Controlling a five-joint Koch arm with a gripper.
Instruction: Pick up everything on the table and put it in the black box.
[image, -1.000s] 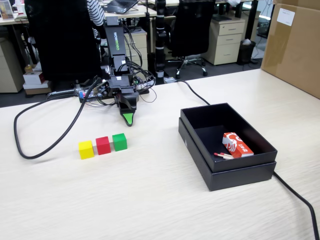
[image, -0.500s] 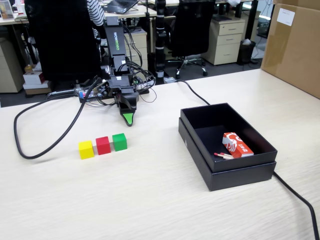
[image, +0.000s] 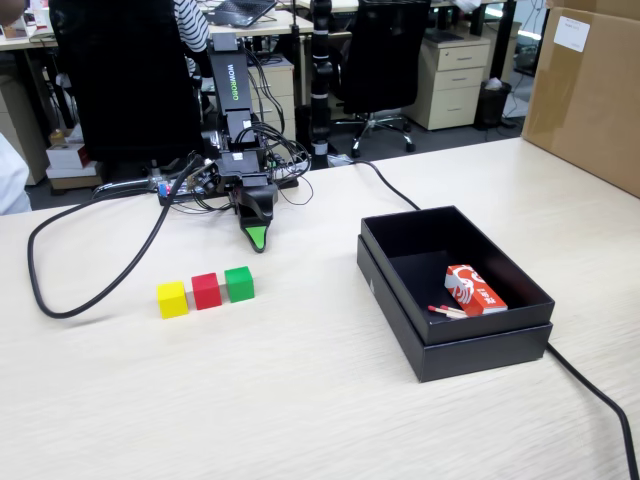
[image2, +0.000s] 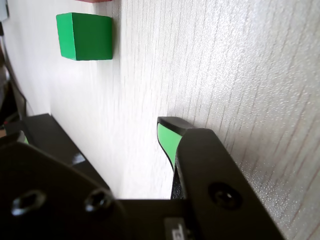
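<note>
Gripper (image: 258, 240) parked low at the arm's base, green tip pointing down at the table (image: 300, 400), holding nothing. In the wrist view (image2: 167, 137) only one green-padded tip shows clearly, the other jaw lost behind the dark body at left; wide or narrow cannot be told. Just ahead of the tip, green cube (image: 238, 283), nearest of a tidy row: red cube (image: 206, 291) touching or nearly touching it, then yellow cube (image: 172, 299) at the fixed view's left end. Lined up so, probably for easy one-by-one picking, green first. Well apart to the right, black box (image: 400, 300), open-topped and within a swing's reach, already containing a red-and-white packet (image: 475, 290). No cube inside yet; task seemingly at its start.
</note>
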